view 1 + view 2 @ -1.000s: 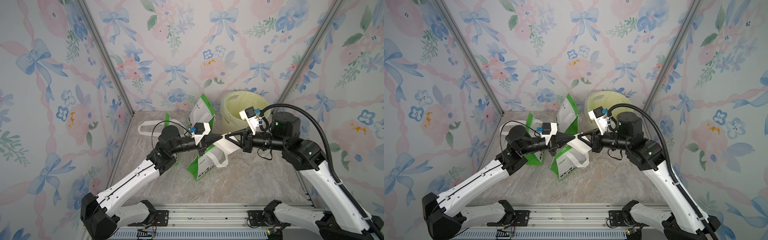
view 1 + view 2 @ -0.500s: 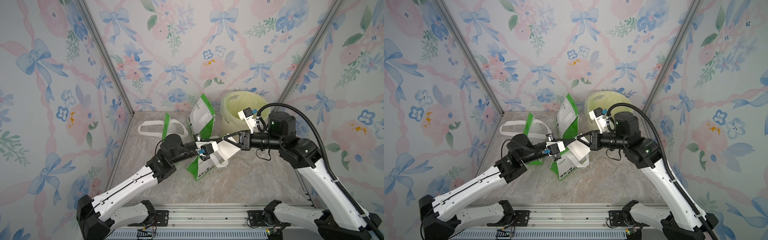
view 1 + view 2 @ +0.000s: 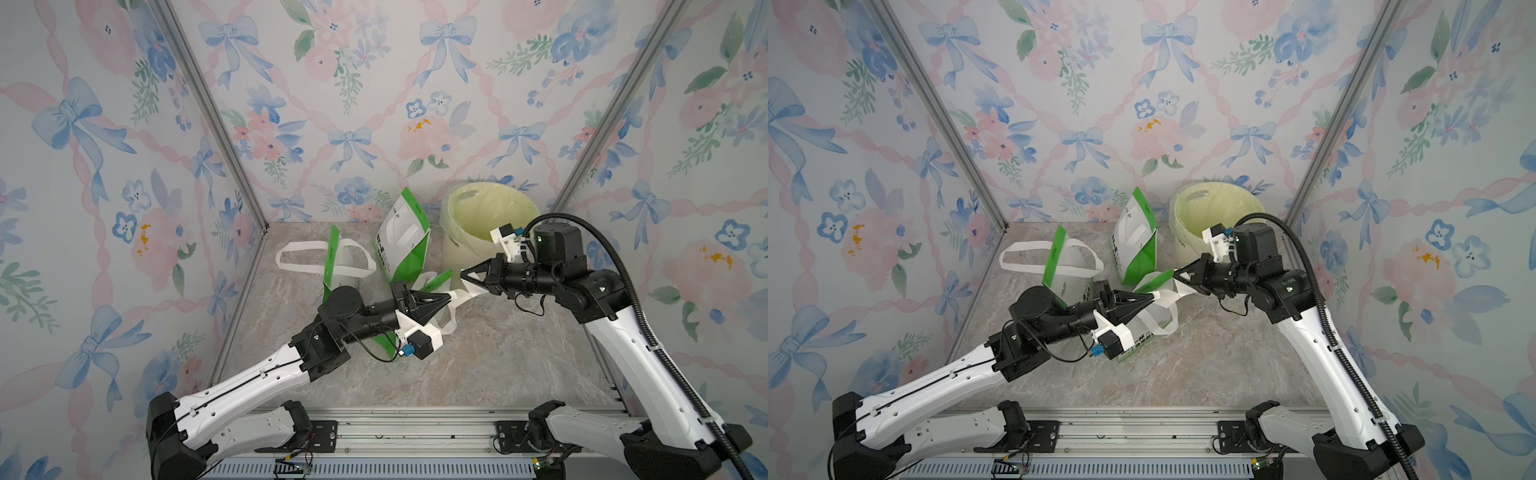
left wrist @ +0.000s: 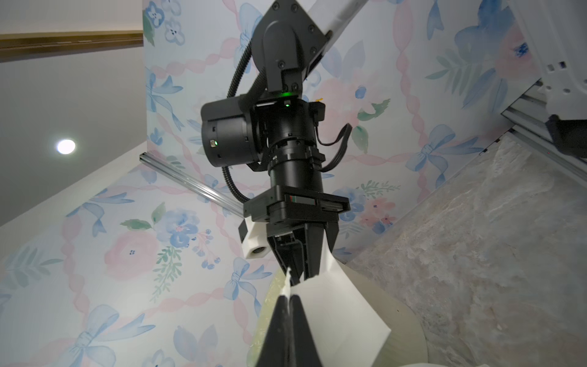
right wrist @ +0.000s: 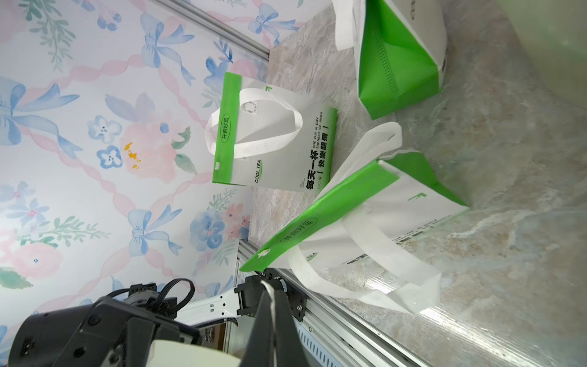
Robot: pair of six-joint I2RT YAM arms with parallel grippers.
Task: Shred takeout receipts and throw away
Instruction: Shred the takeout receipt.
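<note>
Left wrist view: receipt hangs as a white sheet at lower centre, pinched at its top edge. Right gripper comes down from above, jaws closed on that edge. Left gripper, at the bottom of the frame, is clamped tight on a thin sliver of the same paper. Tips nearly meet, set at an angle to each other; I read this as a tearing hold, two pinches close together so the paper rips between them. Cannot tell whether sliver and sheet have fully parted.

Both top views: paper held in the air at frame centre, between the two tips, above the nearest bag and clear of the table. Bin stands just behind the right gripper, upper right of centre, mouth tipped toward the arms. Likely reason for working here: scraps have a short way to go. Two more green-and-white bags sit left of the bin. No other receipts spotted; nothing visible inside the bin.

Judgement: shredding under way, disposal not yet done.
</note>
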